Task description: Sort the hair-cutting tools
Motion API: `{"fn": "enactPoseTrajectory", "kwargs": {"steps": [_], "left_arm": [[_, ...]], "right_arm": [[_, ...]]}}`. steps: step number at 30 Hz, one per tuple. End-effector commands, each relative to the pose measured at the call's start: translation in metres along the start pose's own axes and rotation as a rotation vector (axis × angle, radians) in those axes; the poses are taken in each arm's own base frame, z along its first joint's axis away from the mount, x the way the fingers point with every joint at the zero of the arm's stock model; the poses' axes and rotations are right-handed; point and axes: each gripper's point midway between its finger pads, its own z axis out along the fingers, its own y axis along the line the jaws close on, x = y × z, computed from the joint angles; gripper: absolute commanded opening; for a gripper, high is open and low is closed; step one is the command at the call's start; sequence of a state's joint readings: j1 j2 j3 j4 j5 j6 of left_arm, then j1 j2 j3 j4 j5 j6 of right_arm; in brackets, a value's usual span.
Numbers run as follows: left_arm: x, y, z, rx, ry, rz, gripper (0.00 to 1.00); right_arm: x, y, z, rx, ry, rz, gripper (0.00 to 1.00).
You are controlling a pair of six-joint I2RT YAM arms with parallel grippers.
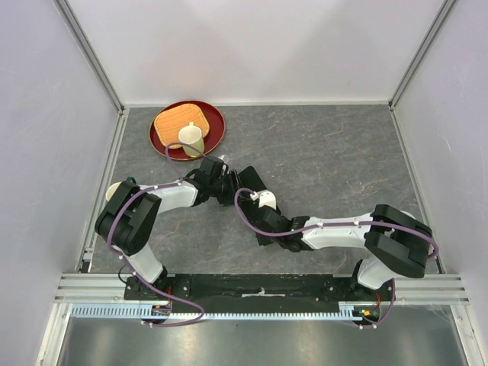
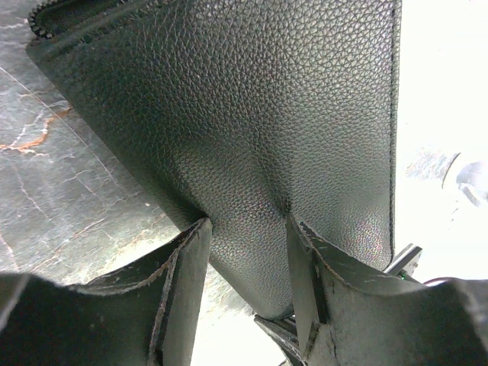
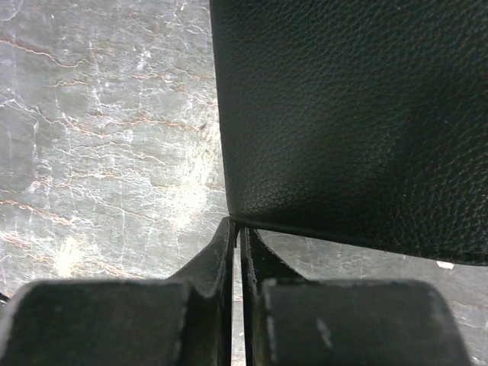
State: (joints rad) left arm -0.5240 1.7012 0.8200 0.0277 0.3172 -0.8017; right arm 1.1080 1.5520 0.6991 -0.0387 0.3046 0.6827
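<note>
None of the hair-cutting tools shows in any view. A black zip case (image 1: 248, 180) of grained leather is lifted off the table between the two arms. My left gripper (image 1: 227, 186) is part open on the case (image 2: 252, 137): the leather bulges between its two fingers (image 2: 191, 267), and the zip runs along the top left edge. My right gripper (image 1: 259, 207) has its fingers nearly touching. In the right wrist view the gripper (image 3: 235, 226) pinches the thin lower corner of the case (image 3: 351, 114).
A red round plate (image 1: 163, 145) at the back left holds an orange woven mat (image 1: 177, 120) and a pale cup (image 1: 191, 139). Grey marbled tabletop (image 1: 335, 152) lies all around, boxed in by white walls and metal rails.
</note>
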Motion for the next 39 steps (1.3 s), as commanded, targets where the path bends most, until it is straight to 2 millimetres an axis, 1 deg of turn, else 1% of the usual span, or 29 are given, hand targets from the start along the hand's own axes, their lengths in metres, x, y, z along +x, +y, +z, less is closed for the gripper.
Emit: {"fn": "enactPoseTrajectory", "kwargs": {"steps": [1,3,4,6,7,8,10,12,13,15,16,19,21,23,25,26,28,29,30,31,35,38,39], "left_arm": [[0.041,0.082,0.008,-0.288,0.095,-0.029,0.54],[0.041,0.081,0.007,-0.284,0.095,-0.027,0.56],[0.042,0.081,0.006,-0.282,0.093,-0.023,0.59],[0.039,0.077,0.001,-0.269,0.077,-0.011,0.63],[0.039,0.076,-0.001,-0.267,0.074,-0.001,0.67],[0.036,0.072,-0.008,-0.262,0.061,0.009,0.69],[0.036,0.075,-0.015,-0.272,0.051,0.035,0.74],[0.035,0.073,-0.022,-0.268,0.033,0.053,0.78],[0.038,0.076,-0.024,-0.272,0.037,0.062,0.8],[0.041,0.076,-0.027,-0.265,0.04,0.065,0.82],[0.045,0.08,-0.028,-0.272,0.043,0.065,0.83],[0.047,0.081,-0.026,-0.249,0.031,0.068,0.85],[0.047,0.07,-0.024,-0.188,0.034,0.066,0.86],[0.041,0.055,-0.019,-0.101,-0.002,0.066,0.87],[0.042,0.042,-0.02,-0.025,-0.019,0.061,0.88],[0.034,0.031,-0.021,0.027,-0.058,0.076,0.88],[0.034,0.023,-0.022,0.077,-0.072,0.079,0.89],[0.028,0.014,-0.025,0.112,-0.1,0.093,0.91],[0.027,0.011,-0.026,0.125,-0.108,0.098,0.96],[0.027,0.009,-0.027,0.134,-0.113,0.097,0.98],[0.023,-0.001,-0.029,0.17,-0.127,0.095,0.98],[0.022,-0.007,-0.024,0.18,-0.115,0.08,0.95],[0.023,-0.005,-0.021,0.173,-0.107,0.072,0.9]], "right_arm": [[0.012,-0.014,0.003,0.053,0.06,-0.028,0.0],[0.012,-0.011,0.001,0.042,0.061,-0.031,0.0],[0.01,-0.01,0.0,0.037,0.058,-0.033,0.0],[0.006,-0.009,-0.002,0.032,0.048,-0.035,0.0],[0.001,-0.007,-0.004,0.028,0.035,-0.032,0.0],[-0.001,-0.007,-0.005,0.029,0.03,-0.033,0.0],[-0.008,-0.005,-0.008,0.025,0.015,-0.035,0.0],[-0.011,-0.002,-0.009,0.018,0.008,-0.036,0.0],[-0.016,0.003,-0.012,0.002,-0.001,-0.034,0.0],[-0.02,0.006,-0.015,-0.013,-0.007,-0.033,0.0],[-0.025,0.011,-0.018,-0.029,-0.018,-0.03,0.0],[-0.034,0.02,-0.024,-0.065,-0.031,-0.032,0.0],[-0.037,0.027,-0.028,-0.102,-0.028,-0.039,0.0],[-0.04,0.039,-0.032,-0.152,-0.02,-0.039,0.0],[-0.045,0.046,-0.036,-0.182,-0.027,-0.032,0.0],[-0.047,0.05,-0.037,-0.199,-0.028,-0.027,0.0],[-0.05,0.058,-0.041,-0.231,-0.022,-0.021,0.0],[-0.051,0.061,-0.042,-0.242,-0.024,-0.02,0.0],[-0.053,0.063,-0.043,-0.249,-0.026,-0.018,0.0],[-0.054,0.068,-0.044,-0.265,-0.022,-0.016,0.0],[-0.061,0.077,-0.049,-0.303,-0.03,-0.019,0.0],[-0.063,0.083,-0.051,-0.331,-0.031,-0.027,0.0],[-0.063,0.084,-0.051,-0.336,-0.03,-0.03,0.0]]}}
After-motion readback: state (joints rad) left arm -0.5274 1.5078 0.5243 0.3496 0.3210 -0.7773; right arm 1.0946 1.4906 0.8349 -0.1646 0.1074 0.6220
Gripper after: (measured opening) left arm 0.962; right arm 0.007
